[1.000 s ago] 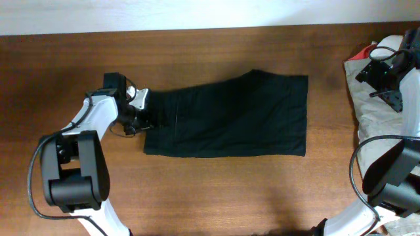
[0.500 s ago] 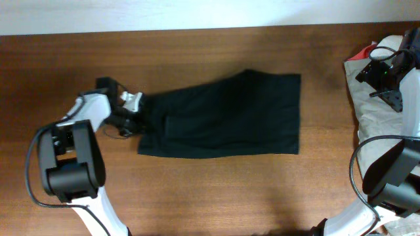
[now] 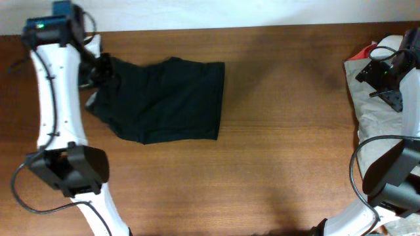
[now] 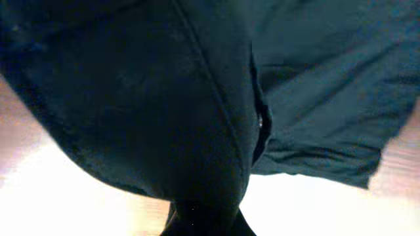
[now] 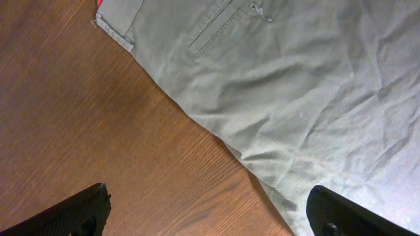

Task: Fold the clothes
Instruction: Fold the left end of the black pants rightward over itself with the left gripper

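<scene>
Black garment: overhead, it lies bunched on the left part of the wooden table, with its left end raised in the left gripper. The right gripper hangs over khaki trousers at the table's right edge.
Left wrist: dark cloth fills the view, gathered to a pinch at the bottom edge where the jaws press together on it.
Right wrist: fingers spread wide, holding nothing, above the trousers' pocket seam and bare wood.

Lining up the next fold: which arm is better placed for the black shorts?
Left. Left fingers grip the black shorts; right fingers hang open over khaki clothes across the table.
</scene>
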Motion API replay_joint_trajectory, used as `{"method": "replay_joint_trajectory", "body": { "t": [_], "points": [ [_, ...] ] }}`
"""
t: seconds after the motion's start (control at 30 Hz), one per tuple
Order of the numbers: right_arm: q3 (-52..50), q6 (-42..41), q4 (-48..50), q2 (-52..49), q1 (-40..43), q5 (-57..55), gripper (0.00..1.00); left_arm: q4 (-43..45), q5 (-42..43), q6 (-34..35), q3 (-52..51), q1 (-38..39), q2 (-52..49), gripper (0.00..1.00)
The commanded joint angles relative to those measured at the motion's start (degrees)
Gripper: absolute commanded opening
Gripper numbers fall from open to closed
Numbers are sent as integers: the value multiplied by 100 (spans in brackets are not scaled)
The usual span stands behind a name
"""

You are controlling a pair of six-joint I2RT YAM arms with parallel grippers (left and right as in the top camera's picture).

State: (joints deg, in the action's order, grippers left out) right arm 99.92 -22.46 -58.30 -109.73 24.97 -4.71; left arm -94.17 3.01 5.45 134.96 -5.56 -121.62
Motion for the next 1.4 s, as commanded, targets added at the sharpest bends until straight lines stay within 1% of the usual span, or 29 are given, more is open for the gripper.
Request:
{"method": "replay_joint_trajectory", "body": {
  "t": [0.0, 0.13, 0.2, 0.37, 0.43, 0.47, 0.5, 0.7, 0.77, 0.87, 1.0, 1.07, 1.23, 1.33, 1.37],
  "points": [
    [70, -28, 7, 68, -20, -50, 99, 221, -24, 101, 348, 835, 46, 1],
    [70, -28, 7, 68, -20, -50, 99, 723, -17, 400, 341, 1504, -101, 1],
    [70, -28, 7, 68, -20, -50, 99, 951, 17, 396, 341, 1838, -243, 1],
    [70, -28, 7, 68, -20, -50, 99, 1071, -11, 448, 341, 2271, -780, 0],
    [70, -28, 7, 68, -20, -50, 99, 896, -428, 750, 343, 2218, -791, 0],
    [70, -28, 7, 68, -20, -48, 99, 680, -780, 927, 367, 2118, -756, 0],
    [70, -28, 7, 68, -20, -50, 99, 490, -933, 997, 376, 2004, -719, 1],
    [70, -28, 7, 68, -20, -50, 99, -258, -938, 1040, 376, 1233, -326, 1],
    [70, -28, 7, 68, -20, -50, 98, -256, -999, 1040, 374, 1058, -76, 1],
    [70, -28, 7, 68, -20, -50, 98, -256, -1399, 1040, 374, 925, 387, 1],
    [70, -28, 7, 68, -20, -50, 99, -256, -1397, 966, 374, 763, 1023, 1],
    [70, -28, 7, 68, -20, -50, 99, -256, -1399, 929, 374, 763, 1134, 1],
    [70, -28, 7, 68, -20, -50, 99, -229, -1471, 1058, 367, 763, 1005, 0],
    [70, -28, 7, 68, -20, -50, 99, 103, -1467, 1060, 367, 813, 623, 1],
    [70, -28, 7, 68, -20, -50, 99, 350, -1467, 1056, 367, 866, 501, 1]
  ]
}}
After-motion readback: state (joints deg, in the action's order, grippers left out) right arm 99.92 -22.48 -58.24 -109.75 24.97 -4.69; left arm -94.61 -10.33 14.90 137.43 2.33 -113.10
